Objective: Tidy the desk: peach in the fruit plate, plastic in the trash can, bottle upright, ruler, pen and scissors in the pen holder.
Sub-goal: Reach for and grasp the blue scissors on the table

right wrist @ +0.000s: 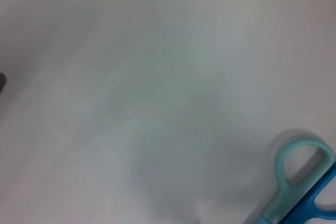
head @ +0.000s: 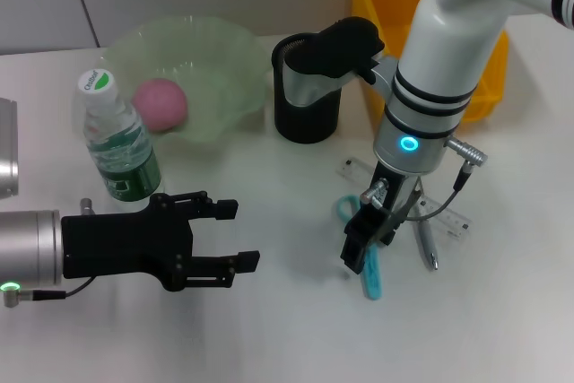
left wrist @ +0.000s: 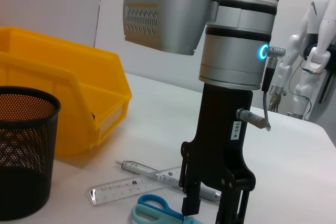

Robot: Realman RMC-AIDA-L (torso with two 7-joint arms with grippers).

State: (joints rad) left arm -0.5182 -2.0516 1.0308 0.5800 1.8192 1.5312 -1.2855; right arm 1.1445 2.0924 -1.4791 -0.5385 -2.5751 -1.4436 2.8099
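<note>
Right gripper (head: 366, 241): down at the desk (head: 269, 329) near its front-right, fingers straddling the scissors (head: 369, 272); jaws part open, not yet closed on anything.
Left gripper (head: 229, 235): hovers low near the front-left edge, jaws wide open, empty.
Scissors: flat on the desk, teal handles toward the rear; the ruler (head: 448, 219) and pen (head: 426, 244) lie just beside them.
Holder (head: 306, 100): black mesh, rear centre, beside the yellow bin (head: 386, 6).
Done: peach (head: 160, 103) in the plate (head: 193, 69); bottle (head: 119, 145) upright near the left edge.
Risk 1: thin, flat scissors may slip from the fingertips if the jaws close too high.
Risk 2: a skewed grasp could drag the pen or ruler, since they crowd the scissors.
Risk 3: a tilted carry may catch the holder rim.
Writing: tag on the right gripper reads "103-4"; bottle label and cap print not legible.
</note>
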